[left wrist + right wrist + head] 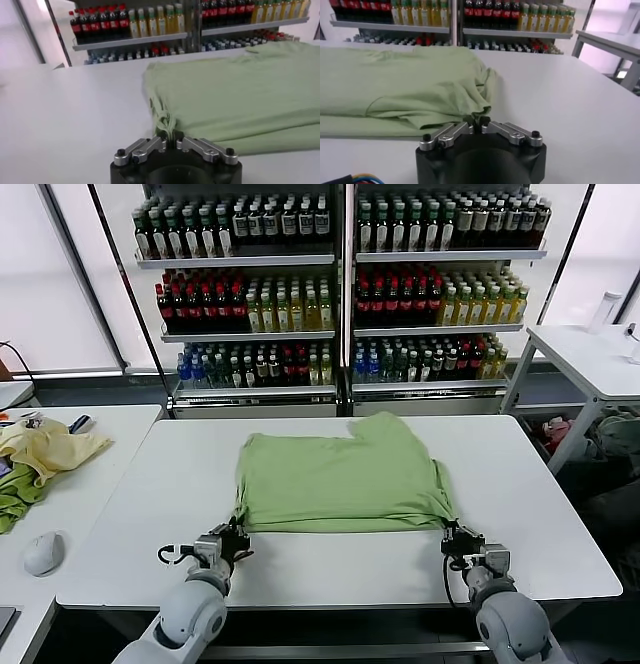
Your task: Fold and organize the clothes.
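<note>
The light green shirt (340, 474) lies flat in the middle of the white table (560, 514), its graphic and buttons hidden. My left gripper (236, 536) is shut on the shirt's near left corner; in the left wrist view the bunched fabric (167, 127) runs between the closed jaws of the gripper (170, 142). My right gripper (452, 534) is shut on the near right corner; in the right wrist view the gripper (476, 121) pinches the folded edge of the shirt (405, 85).
A side table at the left holds a pale yellow garment (50, 446), a darker green cloth (15, 499) and a white mouse (44, 552). Drink shelves (340, 284) stand behind the table. Another white table (590, 354) is at the far right.
</note>
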{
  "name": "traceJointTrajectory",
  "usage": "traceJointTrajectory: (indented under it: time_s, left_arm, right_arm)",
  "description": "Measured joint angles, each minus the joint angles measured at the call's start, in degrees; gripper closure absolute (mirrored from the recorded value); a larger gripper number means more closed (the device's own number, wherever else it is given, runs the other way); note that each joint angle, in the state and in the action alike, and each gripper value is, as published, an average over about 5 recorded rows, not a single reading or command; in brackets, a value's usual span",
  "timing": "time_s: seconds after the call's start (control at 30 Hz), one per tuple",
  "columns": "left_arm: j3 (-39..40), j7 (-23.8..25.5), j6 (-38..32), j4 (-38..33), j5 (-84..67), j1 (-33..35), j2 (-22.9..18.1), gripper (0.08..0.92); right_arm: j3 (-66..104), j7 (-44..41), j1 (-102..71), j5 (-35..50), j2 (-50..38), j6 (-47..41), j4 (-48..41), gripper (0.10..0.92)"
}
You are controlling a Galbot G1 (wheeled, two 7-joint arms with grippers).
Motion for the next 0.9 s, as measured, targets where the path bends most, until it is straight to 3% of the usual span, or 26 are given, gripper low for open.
traceJointTrajectory:
  time_s: [0.33,0.5,0.63,0.9]
  left_arm:
    - [-3.11,-0.01,0.47,-10.49,2.67,11.26,1.65,0.862]
    - [-4.64,0.04,1.09,-14.45,3.84,16.12,2.39,0.853]
    - [-6.08,0.13,1.57,-17.61,4.44,18.97,3.07,0.771]
    - [-9.49,0.3,1.23,-21.72,3.78,20.1,5.21,0.521]
  right_arm:
    - [3.67,0.27,-10.45,-5.2,0.5,-0.57,8.65,0.864]
    - [5.43,0.19,-13.75,-6.9,0.31,-0.32,11.9,0.75]
    - [6.64,0.27,-14.77,-7.26,-0.16,0.65,14.15,0.638]
    - [7.0,1.26,-11.41,-4.42,-2.07,1.15,15.35,0.405]
